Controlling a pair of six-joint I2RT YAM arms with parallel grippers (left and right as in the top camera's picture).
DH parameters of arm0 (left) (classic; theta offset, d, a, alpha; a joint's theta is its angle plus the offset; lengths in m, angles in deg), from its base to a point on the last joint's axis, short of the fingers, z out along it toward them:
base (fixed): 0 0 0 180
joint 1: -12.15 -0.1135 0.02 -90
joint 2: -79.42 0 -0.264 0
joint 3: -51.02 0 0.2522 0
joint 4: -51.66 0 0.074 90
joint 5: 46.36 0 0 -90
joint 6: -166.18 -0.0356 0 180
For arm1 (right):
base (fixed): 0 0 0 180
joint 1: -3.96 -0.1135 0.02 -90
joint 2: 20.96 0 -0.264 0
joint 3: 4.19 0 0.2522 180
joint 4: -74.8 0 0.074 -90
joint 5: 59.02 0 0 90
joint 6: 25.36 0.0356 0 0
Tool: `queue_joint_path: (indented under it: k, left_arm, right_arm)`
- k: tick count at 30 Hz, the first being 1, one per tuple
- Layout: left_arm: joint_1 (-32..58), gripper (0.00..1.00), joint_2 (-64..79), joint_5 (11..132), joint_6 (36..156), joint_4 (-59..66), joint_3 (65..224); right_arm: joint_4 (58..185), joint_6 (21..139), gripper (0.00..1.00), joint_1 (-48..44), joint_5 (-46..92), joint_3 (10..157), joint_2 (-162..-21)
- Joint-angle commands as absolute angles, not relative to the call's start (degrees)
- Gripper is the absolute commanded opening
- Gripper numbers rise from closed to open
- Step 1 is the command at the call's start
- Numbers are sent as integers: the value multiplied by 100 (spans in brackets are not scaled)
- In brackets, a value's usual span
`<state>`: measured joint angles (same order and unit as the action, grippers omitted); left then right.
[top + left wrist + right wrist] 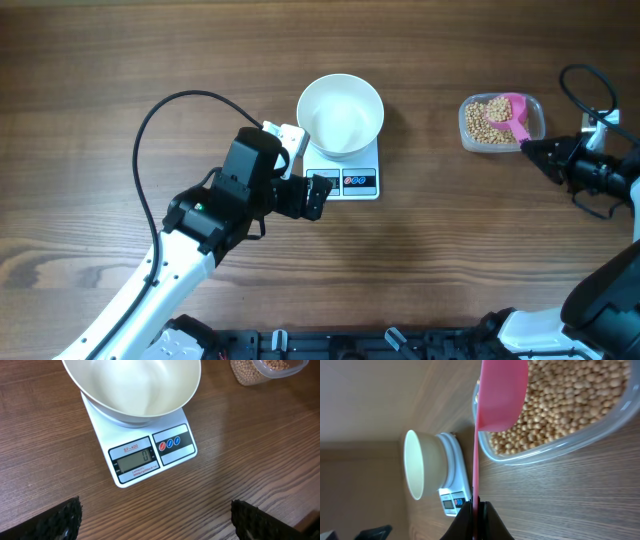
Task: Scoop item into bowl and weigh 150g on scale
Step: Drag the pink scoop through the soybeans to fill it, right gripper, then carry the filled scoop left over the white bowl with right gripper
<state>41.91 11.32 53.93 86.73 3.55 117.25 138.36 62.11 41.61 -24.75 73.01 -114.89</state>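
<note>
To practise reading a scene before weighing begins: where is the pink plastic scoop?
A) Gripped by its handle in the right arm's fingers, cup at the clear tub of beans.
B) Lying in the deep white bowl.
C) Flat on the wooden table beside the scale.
A: the pink plastic scoop is pinched by its handle between the right arm's fingers, its cup at the tan beans in the clear plastic tub.

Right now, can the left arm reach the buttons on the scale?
Probably yes. The left tool hangs open by the front edge of the scale, nothing lies between it and the button panel, and the bowl sits further back.
</note>
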Motion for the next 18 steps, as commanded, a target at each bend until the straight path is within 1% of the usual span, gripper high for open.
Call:
queue_joint_path:
  k: [1, 12, 18]
  left_arm:
    - [4215, 100, 1104, 5316, 8564, 355, 11718]
    - [4215, 100, 1104, 5316, 8564, 355, 11718]
    - [4215, 100, 1104, 5316, 8564, 355, 11718]
  right_arm:
    - [13921, 6017, 4, 4198, -3128, 7249, -11583]
    - [14225, 6019, 4, 4198, -3410, 7249, -11581]
    - [14288, 6017, 4, 4196, -4191, 7249, -11581]
